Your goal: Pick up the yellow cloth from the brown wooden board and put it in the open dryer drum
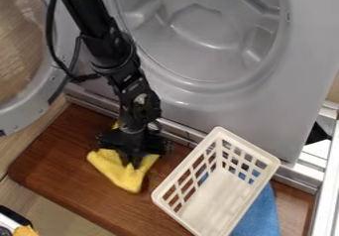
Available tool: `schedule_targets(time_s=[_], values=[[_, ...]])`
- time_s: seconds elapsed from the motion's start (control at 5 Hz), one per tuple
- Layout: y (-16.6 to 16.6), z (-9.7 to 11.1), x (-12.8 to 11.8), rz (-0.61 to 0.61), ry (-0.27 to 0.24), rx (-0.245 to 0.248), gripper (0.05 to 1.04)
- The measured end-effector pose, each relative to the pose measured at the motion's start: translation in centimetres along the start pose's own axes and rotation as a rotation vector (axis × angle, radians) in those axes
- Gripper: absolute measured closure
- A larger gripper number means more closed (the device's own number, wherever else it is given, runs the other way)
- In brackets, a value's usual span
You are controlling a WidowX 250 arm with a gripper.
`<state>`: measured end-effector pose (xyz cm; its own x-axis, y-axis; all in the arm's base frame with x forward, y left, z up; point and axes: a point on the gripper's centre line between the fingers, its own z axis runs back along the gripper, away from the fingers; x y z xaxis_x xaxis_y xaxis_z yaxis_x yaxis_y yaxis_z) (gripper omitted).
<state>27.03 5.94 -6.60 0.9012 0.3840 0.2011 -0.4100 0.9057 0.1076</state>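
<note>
The black gripper [134, 161] hangs from the upper left, pointing down over the brown wooden board [63, 175], left of centre. Directly beneath it lies a crumpled yellow cloth [124, 174], which its tip touches. Part of the cloth is hidden behind the gripper. To the right stands a cream plastic basket [213, 200] with slotted walls, set at an angle. A blue cloth [259, 215] lies beside and partly behind the basket, its colour showing through the slots.
A grey machine front with a round drum opening [205, 27] rises behind the board. Its open round door [33, 96] is at the left. A metal rail [301, 175] runs along the board's back edge. At the lower left corner is a black and white object with an orange item [25, 230].
</note>
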Motion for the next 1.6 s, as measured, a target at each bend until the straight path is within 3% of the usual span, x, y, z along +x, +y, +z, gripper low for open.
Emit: schedule_targets(time_s=[0.4,1.2,1.6], values=[[-0.4,4.3,1.3,-0.036,-0.076,-0.067,1.016],[-2.9,13.6,4.7,-0.085,-0.317,-0.251,1.016],[-4.4,14.8,7.9,-0.082,-0.363,-0.304,1.016]])
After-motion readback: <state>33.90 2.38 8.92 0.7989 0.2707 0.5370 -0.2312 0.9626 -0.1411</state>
